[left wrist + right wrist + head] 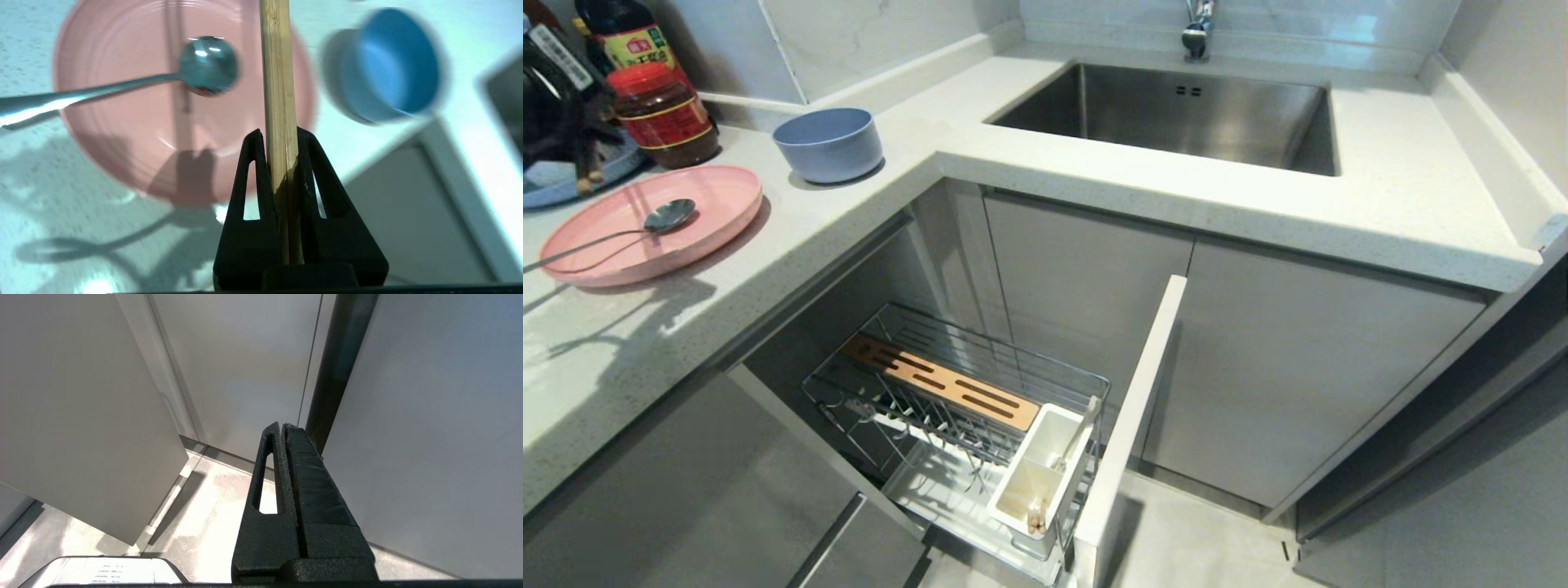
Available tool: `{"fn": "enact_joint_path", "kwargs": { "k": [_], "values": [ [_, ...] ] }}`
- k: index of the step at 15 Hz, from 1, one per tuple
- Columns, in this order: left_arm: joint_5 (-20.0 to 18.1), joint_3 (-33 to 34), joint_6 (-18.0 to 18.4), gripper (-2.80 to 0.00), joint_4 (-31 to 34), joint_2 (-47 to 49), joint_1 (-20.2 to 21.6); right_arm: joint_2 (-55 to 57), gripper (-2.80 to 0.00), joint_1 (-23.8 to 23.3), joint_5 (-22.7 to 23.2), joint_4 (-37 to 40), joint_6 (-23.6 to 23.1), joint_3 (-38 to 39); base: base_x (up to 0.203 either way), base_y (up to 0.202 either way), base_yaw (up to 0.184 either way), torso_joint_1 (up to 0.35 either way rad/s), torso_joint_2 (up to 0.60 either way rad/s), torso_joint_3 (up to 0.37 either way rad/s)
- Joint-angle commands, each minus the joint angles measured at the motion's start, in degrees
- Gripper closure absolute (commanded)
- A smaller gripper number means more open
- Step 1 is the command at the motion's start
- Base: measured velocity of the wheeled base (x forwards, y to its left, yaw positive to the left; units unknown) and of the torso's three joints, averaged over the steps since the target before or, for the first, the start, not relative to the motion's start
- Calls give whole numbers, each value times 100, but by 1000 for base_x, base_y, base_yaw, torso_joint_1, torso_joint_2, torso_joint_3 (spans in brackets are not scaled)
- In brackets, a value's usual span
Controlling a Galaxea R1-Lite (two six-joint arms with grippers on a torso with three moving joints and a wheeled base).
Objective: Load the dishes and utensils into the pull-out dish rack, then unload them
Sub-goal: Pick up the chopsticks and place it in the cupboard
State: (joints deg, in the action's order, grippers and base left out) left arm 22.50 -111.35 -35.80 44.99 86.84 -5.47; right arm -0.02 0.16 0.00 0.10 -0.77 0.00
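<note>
- The pull-out dish rack (956, 408) stands drawn out below the counter (1094, 175), with its pale-grey cabinet front (1131, 416) at the outer end. Its white utensil box (1045, 465) sits just behind that front. In the box we see a slim handle leaning and something wooden low in one compartment; we cannot say exactly what they are.
- The pink plate (654, 224) lies flat on the counter to our left. The metal spoon (645, 224) rests on it, its handle reaching out over the rim. The blue-grey bowl (829, 143) stands near the plate but apart from it. Jars and a bottle are behind them.
- We judge that the step in hand is carrying a pair of chopsticks from the counter to the box. To do it well, we should keep the sticks upright, bring them over an open compartment, lower them until the tips are inside, and release only then. A tilted stick may catch on the wires or the box wall.
- The left gripper (280, 143) hangs above the plate, and its jaws are clamped on the two chopsticks, nearly closed, with the sticks running out between them.
- The right gripper (282, 433) is parked low beside the cabinet doors, its jaws pressed together and holding nothing.
</note>
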Motion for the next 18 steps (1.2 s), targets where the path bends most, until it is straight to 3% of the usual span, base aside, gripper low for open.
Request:
{"fn": "enact_joint_path", "kwargs": {
  "k": [1, 3, 6, 9, 11, 12, 14, 16, 18],
  "values": [
    [-53, 43, -40, 0, 30, -559, -371, 2, 0, 2, 0, -1, -2, 0, 0, 0, 0, 0, 0, 0],
    [-183, 192, -155, 0, 41, -779, -1050, 2, 0, 2, 0, -1, -2, 0, 0, 0, 0, 0, 0, 0],
    [-371, 559, -339, 0, 76, -1041, -2537, 2, 0, 2, 0, -1, -2, 0, 0, 0, 0, 0, 0, 0],
    [-793, 770, -684, 0, 778, -886, -3592, 2, 0, 2, -1, -1, -2, 0, 0, 0, 0, 0, 0, 0],
    [-1519, 481, -814, 0, 1756, -556, -3745, 2, 0, 2, 0, -1, -2, 0, 0, 0, 0, 0, 0, 0],
    [-1699, 285, -797, 0, 2257, -396, -3753, 2, 0, 2, 0, -1, -2, 0, 0, 0, 0, 0, 0, 0],
    [-1839, 12, -761, 0, 3038, -1, -3771, 2, 0, 2, 0, -1, -2, 0, 0, 0, 0, 0, 0, 0],
    [-1862, -8, -676, 0, 3406, 262, -3769, 2, 0, 2, 0, -1, -2, 0, 0, 0, 0, 0, 0, 0],
    [-1871, -10, -314, 0, 3858, 452, -3771, 2, 0, 2, 0, -1, -2, 0, 0, 0, 0, 0, 0, 0]
  ]
}}
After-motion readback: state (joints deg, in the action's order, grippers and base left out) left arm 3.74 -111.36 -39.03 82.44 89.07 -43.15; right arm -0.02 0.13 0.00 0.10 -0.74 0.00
